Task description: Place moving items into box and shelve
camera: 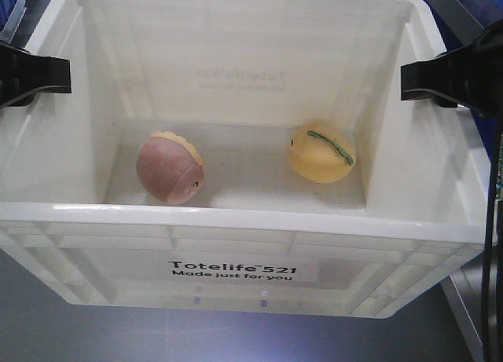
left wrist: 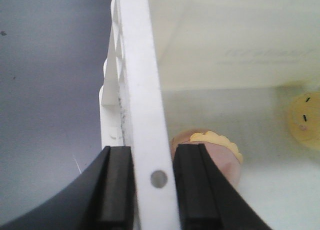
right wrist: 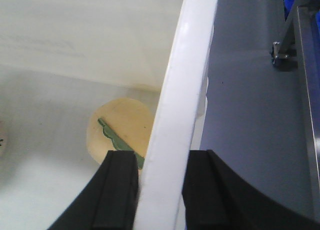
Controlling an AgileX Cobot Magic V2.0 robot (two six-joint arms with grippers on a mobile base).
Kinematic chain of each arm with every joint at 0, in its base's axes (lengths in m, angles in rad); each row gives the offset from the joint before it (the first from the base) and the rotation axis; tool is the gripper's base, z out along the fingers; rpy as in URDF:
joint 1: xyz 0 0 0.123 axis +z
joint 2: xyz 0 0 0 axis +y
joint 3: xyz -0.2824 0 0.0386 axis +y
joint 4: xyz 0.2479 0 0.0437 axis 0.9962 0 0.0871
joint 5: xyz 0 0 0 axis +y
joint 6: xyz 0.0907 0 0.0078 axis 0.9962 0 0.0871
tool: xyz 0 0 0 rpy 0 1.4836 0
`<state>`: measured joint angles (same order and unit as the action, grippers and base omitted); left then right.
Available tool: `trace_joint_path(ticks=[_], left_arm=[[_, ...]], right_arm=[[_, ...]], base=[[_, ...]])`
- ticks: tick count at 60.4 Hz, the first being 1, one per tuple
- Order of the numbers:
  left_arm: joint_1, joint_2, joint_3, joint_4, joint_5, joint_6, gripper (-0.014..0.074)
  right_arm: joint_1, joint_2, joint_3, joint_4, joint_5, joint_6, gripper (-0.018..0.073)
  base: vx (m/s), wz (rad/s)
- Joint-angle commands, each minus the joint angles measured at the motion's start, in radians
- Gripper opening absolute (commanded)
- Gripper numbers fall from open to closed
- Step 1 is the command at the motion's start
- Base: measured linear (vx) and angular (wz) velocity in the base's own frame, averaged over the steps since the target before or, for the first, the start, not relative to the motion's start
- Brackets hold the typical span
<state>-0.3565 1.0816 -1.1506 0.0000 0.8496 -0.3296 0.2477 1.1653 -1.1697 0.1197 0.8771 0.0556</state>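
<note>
The white plastic tote box (camera: 236, 221) carries a black-lettered label (camera: 232, 271) on its near wall. On its floor, a pink-brown round toy with a cream scalloped edge (camera: 169, 170) lies at 9 o'clock. A yellow round toy with a green stripe (camera: 321, 151) lies at 3 o'clock, well apart from it. Farther back, the left gripper (left wrist: 154, 190) clamps the rim at 9 o'clock and the right gripper (right wrist: 160, 190) clamps it at 3 o'clock.
</note>
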Motion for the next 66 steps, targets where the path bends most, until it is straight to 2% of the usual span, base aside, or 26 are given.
trace_joint_path(ticks=[1,31,66], left_arm=[[-0.002,-0.034,-0.043,0.018,-0.145,-0.002,-0.0006],[-0.002,-0.034,-0.043,0.018,-0.145,-0.002,-0.0006],[-0.002,-0.034,-0.043,0.018,-0.145,-0.002,-0.0006]], right_arm=[[-0.007,-0.032,-0.04,-0.038,-0.11,-0.019,-0.0005],[-0.007,-0.032,-0.04,-0.038,-0.109,-0.019,-0.0005],[-0.007,-0.032,-0.04,-0.038,-0.109,-0.019,-0.0005]], base=[[0.46,-0.1],[0.47,-0.09],[0.5,0.1]])
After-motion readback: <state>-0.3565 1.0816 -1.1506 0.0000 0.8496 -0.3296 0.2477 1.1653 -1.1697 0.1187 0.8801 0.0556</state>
